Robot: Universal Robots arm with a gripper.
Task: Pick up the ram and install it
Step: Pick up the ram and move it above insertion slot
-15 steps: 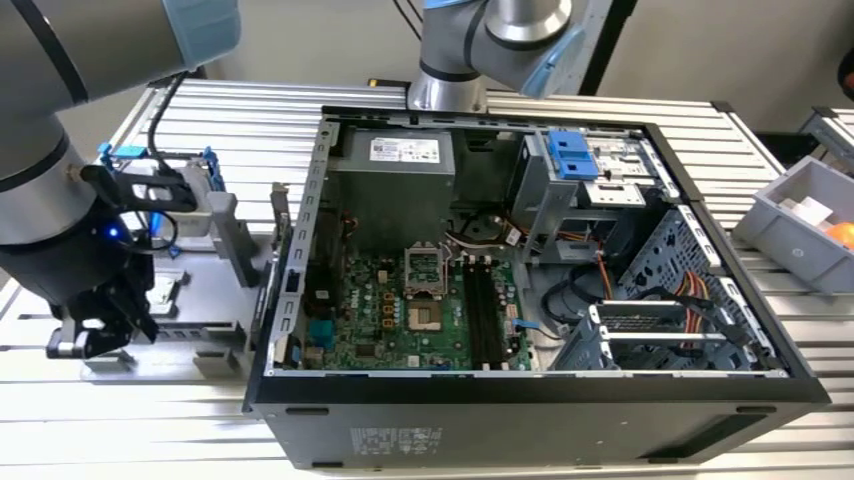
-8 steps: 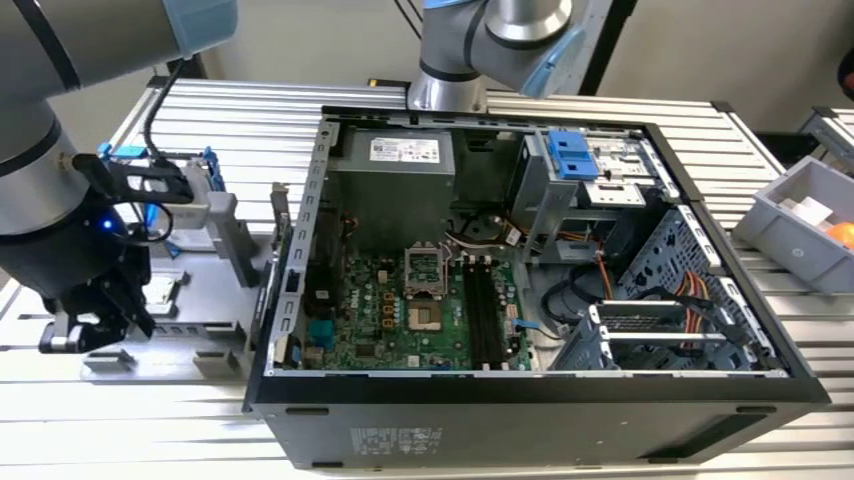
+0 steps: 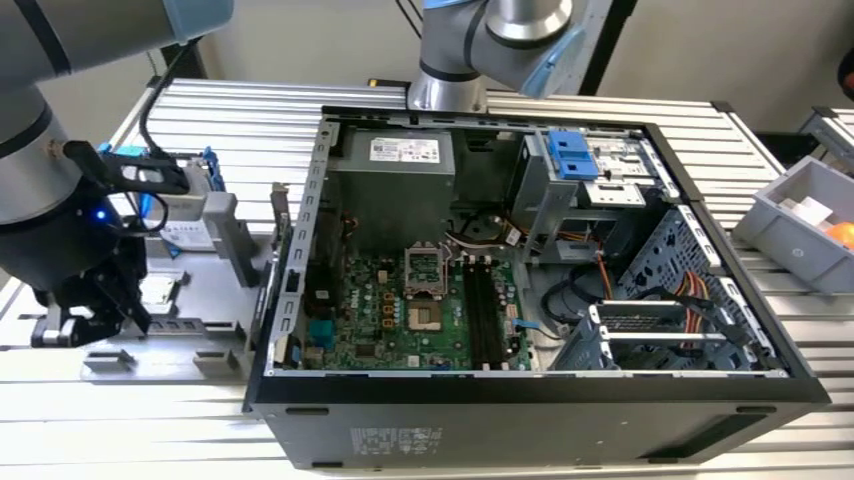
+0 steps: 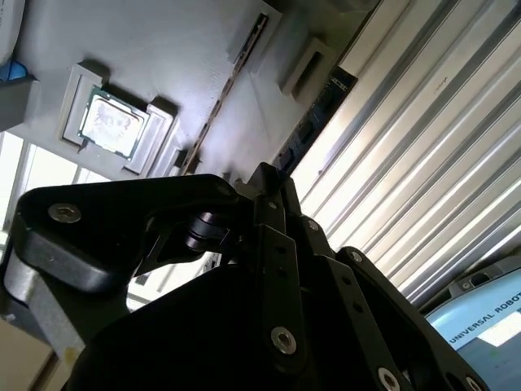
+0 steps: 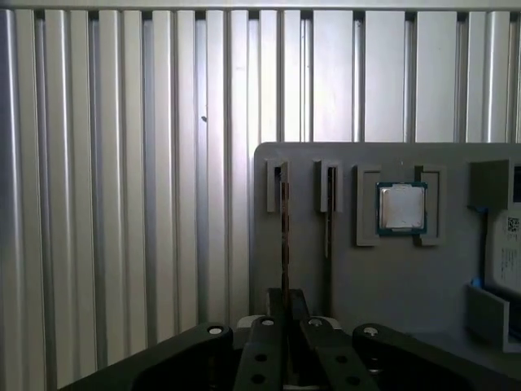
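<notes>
Tool (image 5: 285, 300) is closed on the ram (image 5: 284, 236), which is lifted out of its slot in the grey holder (image 5: 350, 277). I'd say that holds its sides in a pinch. I'm clenched on it, not released. The holder sits on a ribbed metal tabletop (image 5: 122, 204), and the open computer case (image 3: 534, 395) lies just beside it.

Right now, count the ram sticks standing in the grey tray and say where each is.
1. One ram stick is lifted out of the tray's outermost slot, in the gripper; the second ram stick stands in the next slot, toward the CPU chip.
</notes>
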